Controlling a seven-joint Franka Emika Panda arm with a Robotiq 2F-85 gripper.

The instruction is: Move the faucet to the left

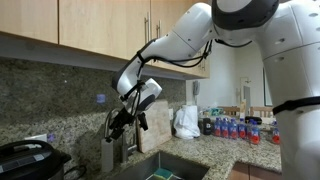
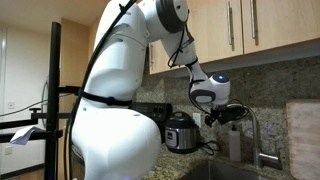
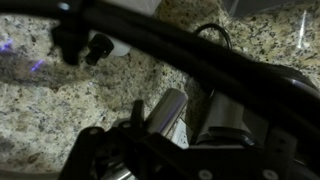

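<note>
The faucet (image 2: 258, 122) is a brushed-steel gooseneck tap behind the sink; it also shows in an exterior view (image 1: 112, 128). My gripper (image 2: 226, 113) is at the top of its arch, seen also in an exterior view (image 1: 128, 116). In the wrist view the steel spout (image 3: 163, 112) lies between the dark fingers of my gripper (image 3: 176, 122). It rests against one finger, with a small gap to the other. The fingers are apart, not clamped on it. The faucet's base is hidden in the wrist view.
A small white soap bottle (image 2: 235, 146) stands beside the faucet. The sink (image 1: 168, 165) lies below. A black cooker (image 2: 182, 131) sits on the granite counter. A white bag (image 1: 186, 122) and several bottles (image 1: 232, 128) stand further along. Wooden cabinets (image 1: 100, 25) hang overhead.
</note>
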